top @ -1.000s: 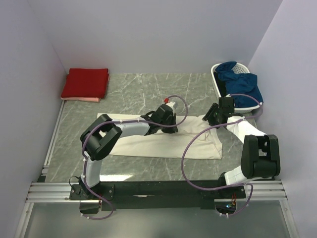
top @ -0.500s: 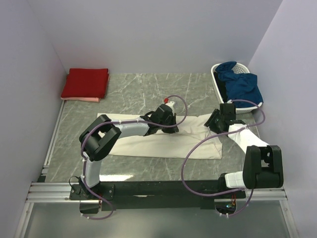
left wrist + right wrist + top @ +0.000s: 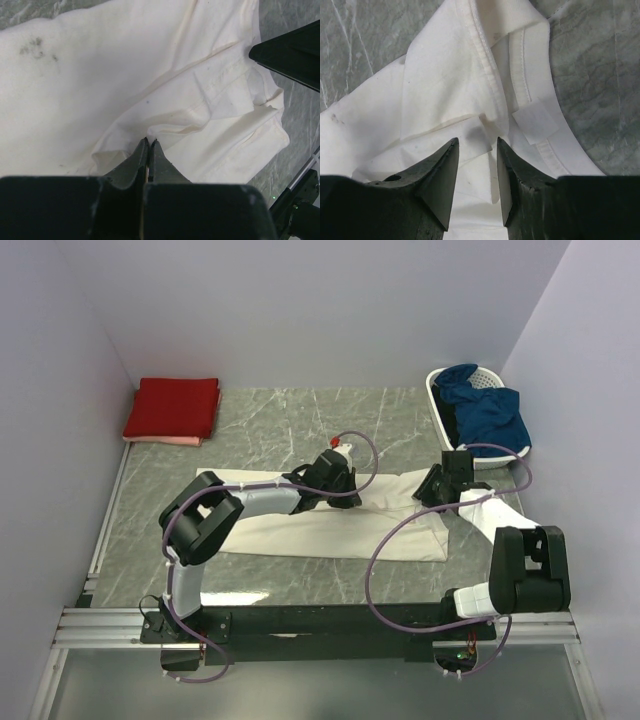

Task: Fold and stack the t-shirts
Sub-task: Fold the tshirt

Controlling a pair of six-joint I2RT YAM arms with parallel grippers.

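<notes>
**Bright, even light; whites close to clipping**

Overhead view: diffuse light from above, faint soft shadows under the arms, and a pale sheen on the desk [image 3: 235, 597] near its front edge. Wrist views: the cream t-shirt [image 3: 100, 75] is nearly washed out, with low-contrast folds. Stitching is sharp in the right view. The left gripper [image 3: 149, 141] and right gripper [image 3: 477, 142] are near-black and slightly soft.

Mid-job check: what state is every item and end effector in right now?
Cream t-shirt: laid out flat, one end rumpled.
Red t-shirt: folded, on top of pink t-shirt.
Pink t-shirt: folded, bottom of stack.
Basket: holds blue cloth.
Left end effector: shut, pinching cream t-shirt.
Right end effector: open, above cream t-shirt.
</notes>
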